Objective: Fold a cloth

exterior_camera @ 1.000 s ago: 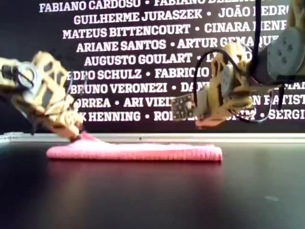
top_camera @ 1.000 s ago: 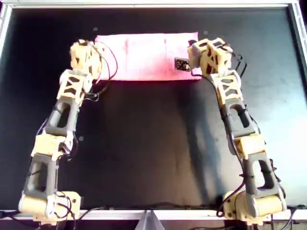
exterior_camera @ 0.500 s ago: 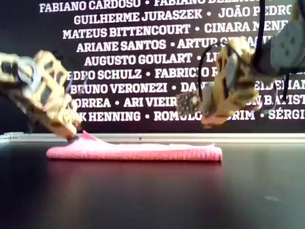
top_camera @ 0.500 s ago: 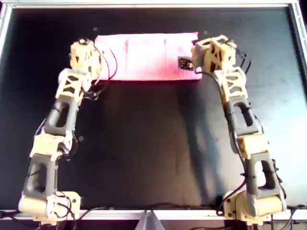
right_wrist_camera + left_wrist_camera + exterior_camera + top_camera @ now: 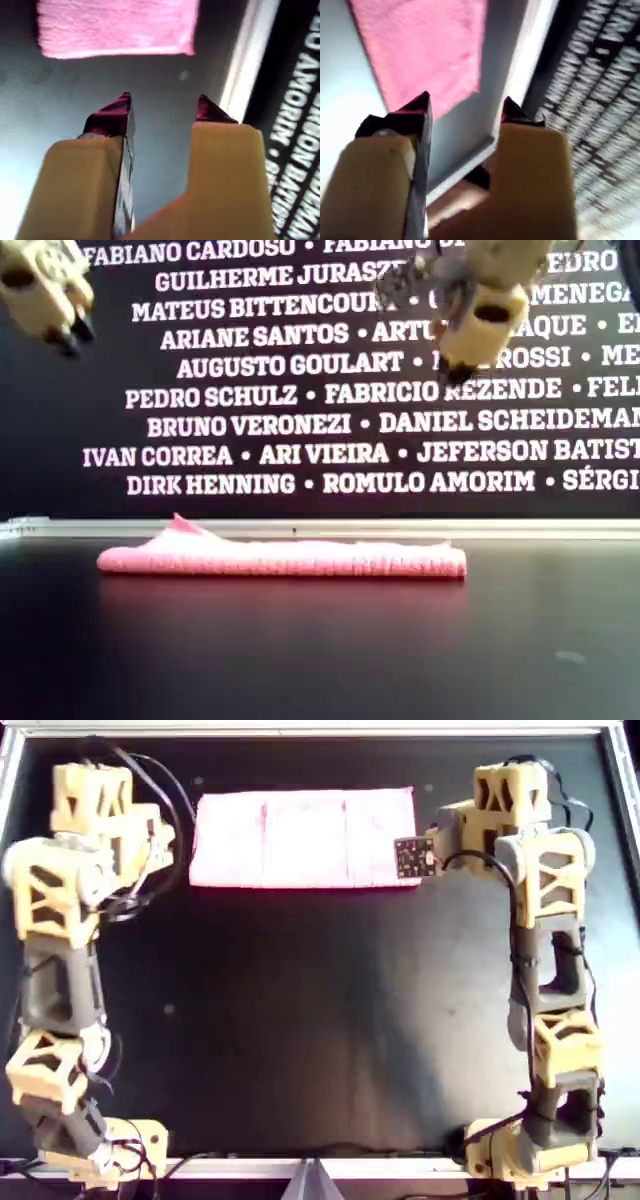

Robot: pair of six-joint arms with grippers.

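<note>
A: Where's the cloth (image 5: 303, 838)?

B: Flat on the black tabletop (image 5: 320, 1020), near its far edge in the overhead view, about mid-width. Long pink strip, already doubled by the look of the thick edge in the exterior view. One small peak sticking up at the end on the exterior view's left.

A: Grippers?

B: Left gripper (image 5: 465, 112): jaws apart, nothing btwn them, pink corner visible past the tips. Right gripper (image 5: 162, 107): jaws apart too, empty, cloth end beyond the tips. Both high above the tabletop in the exterior view, well clear of the fabric. In the overhead view, left arm off the cloth's left end, right arm off its right end, neither touching.

A: Which step then?

B: Prob done folding. One fold looks done; strip lies neat w/ faint crease lines across it. Arms up and off, nothing held.

A: Next move?

B: Judging only: both arms back home, leaving the cloth as it lies. Another fold would need a descent to one end, jaws kept apart til the tips straddle the edge, then a pinch thru both layers, else top layer peels off alone. Thin soft fabric, so low lift and slow carry across to keep it from sagging or dragging the rest.

A: Risks?

B: Peaked end may bunch if grabbed there. Grabbing one layer only undoes the first fold.
</note>
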